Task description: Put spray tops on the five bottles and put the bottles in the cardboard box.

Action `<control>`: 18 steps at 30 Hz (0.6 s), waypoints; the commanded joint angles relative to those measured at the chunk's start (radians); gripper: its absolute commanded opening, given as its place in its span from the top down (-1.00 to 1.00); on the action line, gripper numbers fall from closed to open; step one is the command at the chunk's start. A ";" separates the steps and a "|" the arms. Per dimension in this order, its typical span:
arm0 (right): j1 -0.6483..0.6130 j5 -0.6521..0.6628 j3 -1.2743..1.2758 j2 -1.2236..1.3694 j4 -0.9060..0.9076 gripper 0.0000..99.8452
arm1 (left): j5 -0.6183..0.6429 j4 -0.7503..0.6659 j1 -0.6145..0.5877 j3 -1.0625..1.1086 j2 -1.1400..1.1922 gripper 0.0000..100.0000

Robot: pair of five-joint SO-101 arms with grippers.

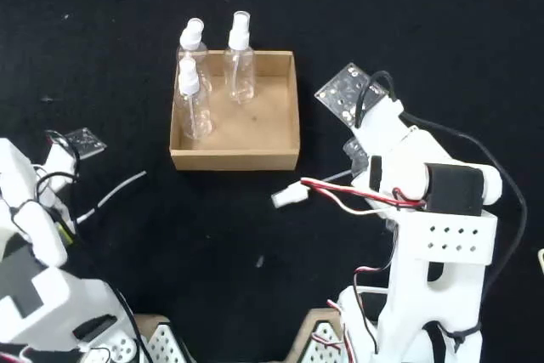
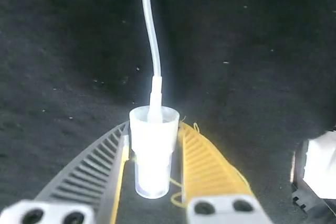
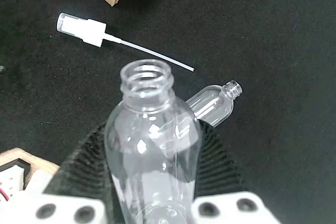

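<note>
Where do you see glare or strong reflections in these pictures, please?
Left wrist view: the held spray top glows white and its surface detail is washed out. Right wrist view: small bright highlights dot the clear bottle. High view: even light on the cardboard box, no strong glare.

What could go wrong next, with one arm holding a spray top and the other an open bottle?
The spray top in the left gripper trails a long, bent tube, which may miss the neck of the bottle in the right gripper.
The spare bottle lies near that gripper; a nudge could roll it.
Three capped bottles stand in the cardboard box; adding another might topple them.
</note>
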 commanded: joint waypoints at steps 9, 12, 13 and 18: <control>0.018 0.012 -0.048 -0.031 0.009 0.98 | -0.127 -0.189 -0.056 -0.223 0.069 0.42; 0.018 0.012 -0.048 -0.031 0.009 0.98 | -0.054 -0.189 -0.051 -0.274 0.069 0.42; 0.018 0.012 -0.048 -0.031 0.009 0.98 | -0.014 -0.189 -0.051 -0.291 0.069 0.42; 0.018 0.012 -0.048 -0.031 0.009 0.98 | 0.344 -0.127 -0.048 -0.320 0.034 0.47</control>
